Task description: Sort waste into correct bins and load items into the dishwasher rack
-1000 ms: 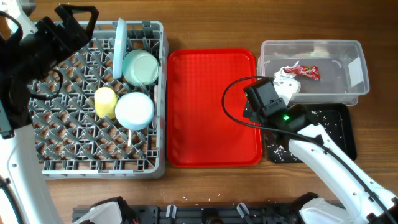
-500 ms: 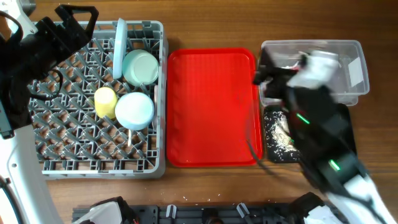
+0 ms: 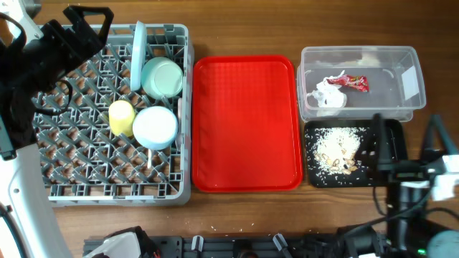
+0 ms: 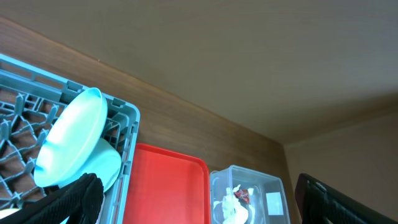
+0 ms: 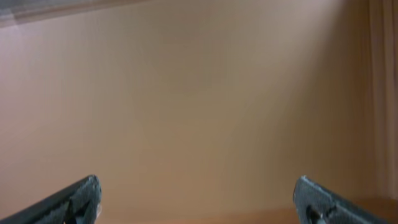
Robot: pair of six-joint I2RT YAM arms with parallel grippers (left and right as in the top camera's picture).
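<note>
Evidently sorted, so I hold nothing.
Left fingers (image 4: 74,198) and right fingers (image 5: 78,200) gape wide; paper wad (image 3: 326,95) in tub (image 3: 358,50), crumbs (image 3: 337,147) in black tray (image 3: 362,176).

— Surface?
— Brown wood-grain table (image 3: 244,29), four things resting directly on it.
— Left side?
— The grey dishwasher rack (image 3: 185,107), square, the largest thing here.
— Centre?
— A flat red tray (image 3: 247,122), just beside the rack's right wall, long edges parallel.
— Right side?
— A clear tub (image 3: 358,49) towards the rear and a shallow black tray (image 3: 308,129) directly in front of it, edges meeting. Both sit just beside the red tray's right edge.
</note>
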